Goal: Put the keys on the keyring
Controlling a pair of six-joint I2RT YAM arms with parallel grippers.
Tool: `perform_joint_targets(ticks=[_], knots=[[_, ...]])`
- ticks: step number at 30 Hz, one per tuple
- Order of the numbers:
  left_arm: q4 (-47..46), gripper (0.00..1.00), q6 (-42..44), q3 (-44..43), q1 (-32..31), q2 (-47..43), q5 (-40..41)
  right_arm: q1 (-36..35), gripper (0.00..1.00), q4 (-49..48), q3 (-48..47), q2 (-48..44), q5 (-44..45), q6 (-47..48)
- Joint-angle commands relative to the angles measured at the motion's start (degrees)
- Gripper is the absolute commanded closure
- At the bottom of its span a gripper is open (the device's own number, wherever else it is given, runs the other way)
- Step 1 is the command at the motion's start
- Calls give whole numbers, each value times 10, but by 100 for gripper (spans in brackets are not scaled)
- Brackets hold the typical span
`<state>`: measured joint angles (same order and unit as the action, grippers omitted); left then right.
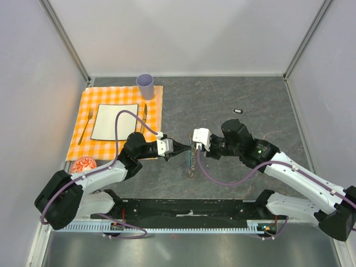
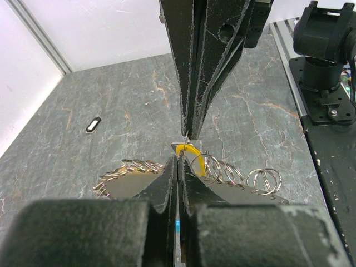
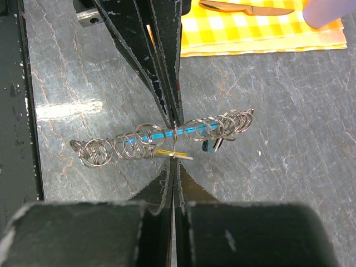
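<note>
Top external view first: we see both arms reach inward from their bases, elbows bent, their tips meeting nose to nose over the middle of the table (image 1: pixel 250 94). We find the left claw (image 1: pixel 181 149) closed tight on the keyring (image 3: pixel 161 135), whose chain trails to either side. The right claw (image 3: pixel 174 162) is pinched shut too, seemingly on the yellow key (image 3: pixel 166 152) just beside the chain. Farther off, a black tag (image 1: pixel 238 110) lies alone.
</note>
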<state>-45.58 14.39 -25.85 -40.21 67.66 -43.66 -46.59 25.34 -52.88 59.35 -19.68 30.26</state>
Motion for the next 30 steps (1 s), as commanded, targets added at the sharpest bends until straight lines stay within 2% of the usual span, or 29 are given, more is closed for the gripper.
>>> perform_joint_targets(ticks=[1, 14, 30], knots=[[-35, 98, 12, -14, 1, -7, -9, 0, 100, -5, -5, 3, -8, 7], [-36, 98, 10, -17, 1, -2, -21, 0, 100, -5, -7, 4, -28, 9], [-33, 98, 15, -11, 1, -9, -8, 0, 100, 4, -7, 3, 10, 6]])
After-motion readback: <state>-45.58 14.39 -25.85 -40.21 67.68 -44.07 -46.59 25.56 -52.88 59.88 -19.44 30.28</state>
